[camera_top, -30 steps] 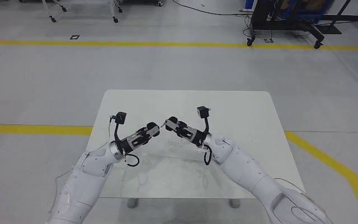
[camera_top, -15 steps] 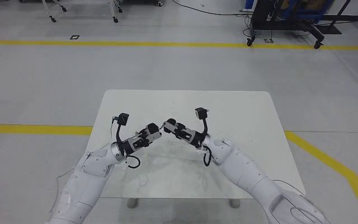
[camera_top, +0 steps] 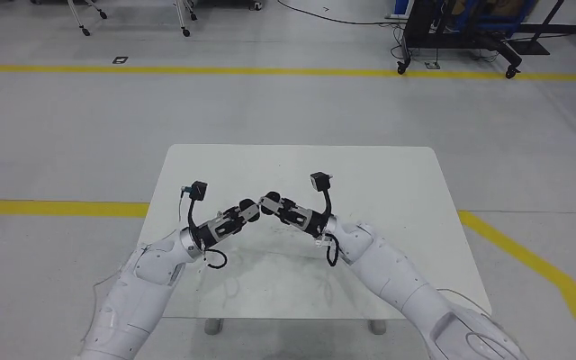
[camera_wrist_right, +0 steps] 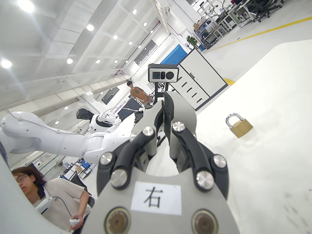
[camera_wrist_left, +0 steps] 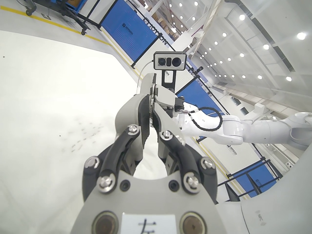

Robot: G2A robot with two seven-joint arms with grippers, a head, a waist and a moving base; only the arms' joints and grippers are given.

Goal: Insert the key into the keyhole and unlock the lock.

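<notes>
The left gripper (camera_wrist_left: 151,113) and right gripper (camera_wrist_right: 165,109), both pinched closed, meet tip-to-tip above the table (camera_top: 396,180), well apart from the brass padlock (camera_wrist_right: 238,125).

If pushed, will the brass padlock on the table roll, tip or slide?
The brass padlock with a silver shackle seems to lie flat on the white table, so it probably slides rather than rolls or tips. Looking metal, it is likely stiff and heavy for its size.
</notes>
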